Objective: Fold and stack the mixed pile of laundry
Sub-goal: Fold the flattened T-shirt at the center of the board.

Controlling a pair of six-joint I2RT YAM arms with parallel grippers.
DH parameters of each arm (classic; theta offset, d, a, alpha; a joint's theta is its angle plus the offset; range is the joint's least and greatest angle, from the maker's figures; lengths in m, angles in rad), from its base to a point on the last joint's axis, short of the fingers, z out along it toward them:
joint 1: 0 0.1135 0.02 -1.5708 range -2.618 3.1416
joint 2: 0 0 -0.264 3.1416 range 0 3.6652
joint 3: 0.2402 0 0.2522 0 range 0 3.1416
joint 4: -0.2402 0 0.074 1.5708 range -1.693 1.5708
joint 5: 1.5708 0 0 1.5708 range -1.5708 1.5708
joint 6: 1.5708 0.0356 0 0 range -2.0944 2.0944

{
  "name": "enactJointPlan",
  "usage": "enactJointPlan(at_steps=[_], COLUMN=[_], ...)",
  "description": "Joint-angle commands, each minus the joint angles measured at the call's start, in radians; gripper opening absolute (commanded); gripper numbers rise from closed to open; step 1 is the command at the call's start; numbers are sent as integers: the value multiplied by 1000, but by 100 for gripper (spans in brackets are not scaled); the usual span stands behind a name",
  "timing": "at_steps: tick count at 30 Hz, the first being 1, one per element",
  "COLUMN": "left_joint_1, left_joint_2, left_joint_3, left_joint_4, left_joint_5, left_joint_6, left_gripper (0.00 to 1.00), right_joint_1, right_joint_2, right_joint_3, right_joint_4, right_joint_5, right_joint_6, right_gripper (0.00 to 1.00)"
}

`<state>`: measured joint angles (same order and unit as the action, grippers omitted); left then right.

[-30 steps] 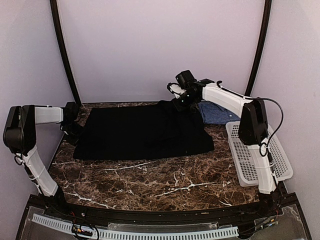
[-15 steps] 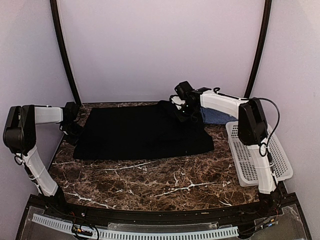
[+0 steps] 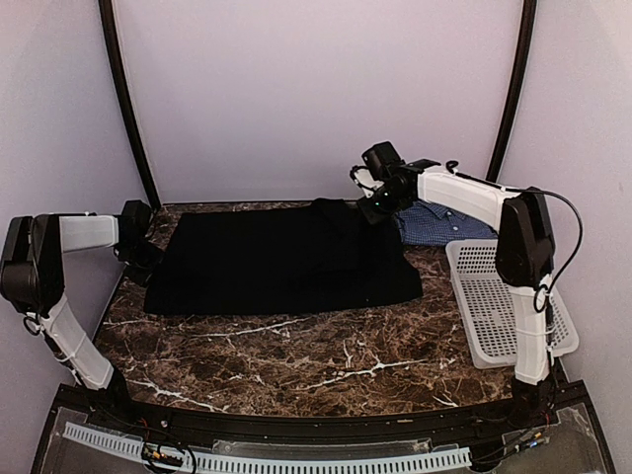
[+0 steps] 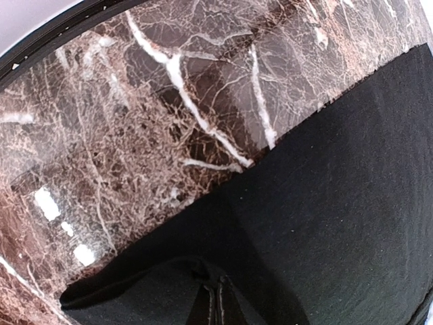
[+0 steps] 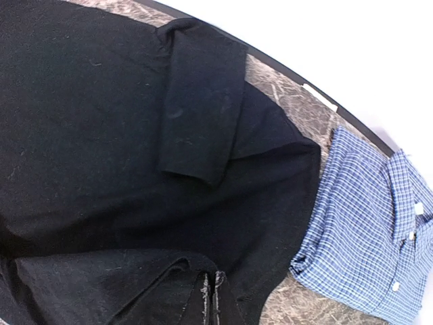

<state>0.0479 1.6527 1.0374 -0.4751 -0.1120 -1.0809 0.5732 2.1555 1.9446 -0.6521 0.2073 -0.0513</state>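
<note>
The plain black garment [image 3: 281, 262] lies spread flat across the back half of the marble table. The blue-and-white check shirt [image 3: 434, 222] lies folded just right of it, also seen beside the black cloth [image 5: 88, 135] as checked fabric with buttons [image 5: 365, 230]. My right gripper [image 3: 375, 209] is at the garment's far right corner; its jaws [image 5: 212, 279] are shut with a raised fold of black cloth pinched at the tips. My left gripper [image 3: 148, 262] is at the garment's left edge, jaws [image 4: 215, 290] shut on a bunched bit of the black garment [image 4: 338, 203].
A white perforated basket [image 3: 504, 306] stands along the table's right edge, under the right arm. Bare marble table [image 3: 316, 365] runs in front of the garment. Walls and black poles close the back; the table's left rim [image 4: 61, 30] is close to my left gripper.
My right gripper dipped toward the garment's far right corner, then rose and shifted right. My left arm edged slightly left. The black garment's outline looks about the same.
</note>
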Motion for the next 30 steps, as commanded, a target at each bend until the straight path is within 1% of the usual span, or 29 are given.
enactJointPlan(at_steps=[1,11,16,18,19,20,21,22,24,25,26,27,28,30], left_joint_1=[9,10,10,10,11,11,10,10,10,10,10,10,10,9], left_joint_2=[-20,24,69,80,81,80,74,71,53,32,19,-10,-27,-88], left_joint_3=[-10,-2,17,31,36,49,64,73,103,112,112,109,103,68], left_joint_4=[44,72,70,70,69,59,53,33,-19,-35,-58,-77,-80,-66], left_joint_5=[-3,7,25,33,34,33,30,27,7,-1,-5,-11,-10,18], left_joint_6=[15,39,55,68,74,88,98,121,154,166,191,218,238,295], left_gripper=[0,0,1,7,12,15,21,25,40,54,60,69,75,80], right_joint_1=[-19,-26,-26,-26,-26,-26,-26,-26,-31,-42,-48,-66,-80,-98], right_joint_2=[-41,-41,0,31,50,71,88,100,97,70,45,-12,-63,-166], right_joint_3=[-33,-26,40,78,103,132,162,187,205,186,147,72,27,-120], right_joint_4=[42,52,33,15,2,-15,-36,-61,-107,-116,-115,-98,-84,-25], right_joint_5=[29,38,-49,-97,-109,-128,-147,-156,-170,-178,-189,-215,-239,-310], right_joint_6=[19,32,37,37,39,40,41,49,64,87,109,127,145,166], right_gripper=[0,0,0,0,7,18,29,37,49,51,52,52,53,53])
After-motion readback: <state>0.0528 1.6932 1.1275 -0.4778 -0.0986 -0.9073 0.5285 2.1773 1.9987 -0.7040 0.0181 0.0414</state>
